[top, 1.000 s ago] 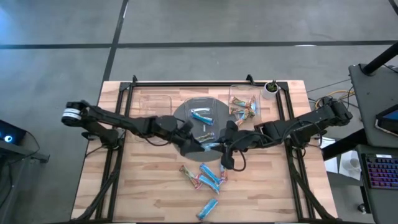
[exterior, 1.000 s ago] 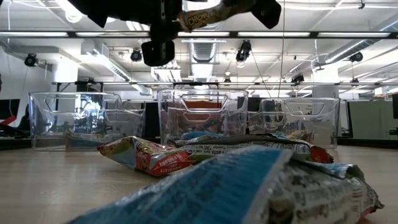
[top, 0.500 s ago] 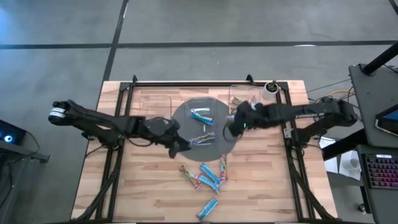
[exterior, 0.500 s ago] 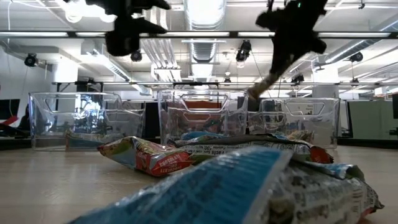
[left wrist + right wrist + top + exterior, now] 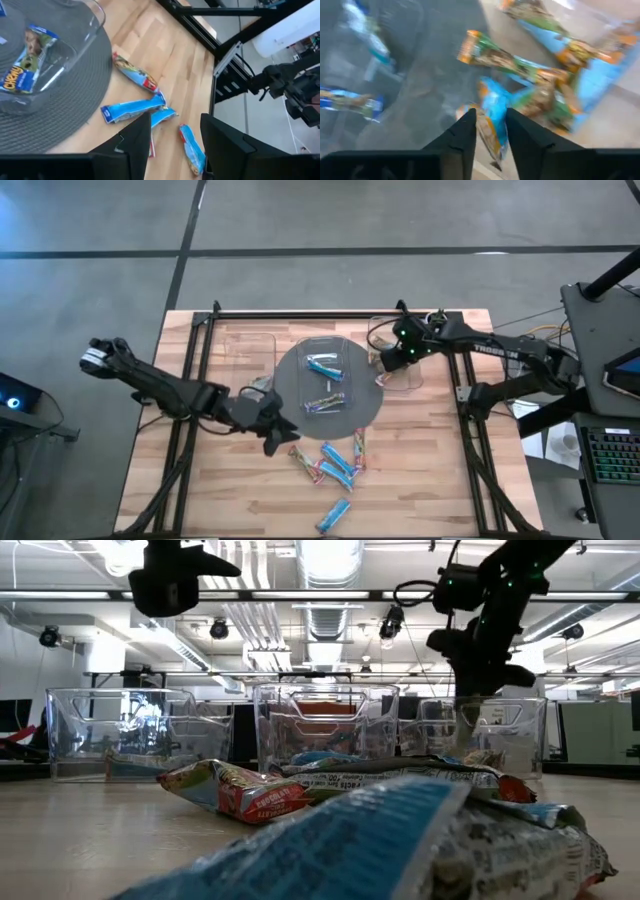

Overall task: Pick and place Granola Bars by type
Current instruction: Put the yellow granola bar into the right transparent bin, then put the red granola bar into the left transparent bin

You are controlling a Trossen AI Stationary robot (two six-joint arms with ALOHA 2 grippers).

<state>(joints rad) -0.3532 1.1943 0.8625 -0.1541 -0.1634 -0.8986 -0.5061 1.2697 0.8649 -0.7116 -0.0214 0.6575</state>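
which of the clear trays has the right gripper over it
The right-hand clear tray, the one already holding several granola bars. The right gripper hangs above it; the other trays have no gripper over them.

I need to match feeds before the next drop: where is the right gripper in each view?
High view: right gripper at the left edge of the right clear tray, beside the grey mat.
Low view: right of centre, dipping towards that tray.
Left wrist view: not in it.
Right wrist view: bottom centre, above wrapped bars.
Shared landmark: the right clear tray, except in the left wrist view.
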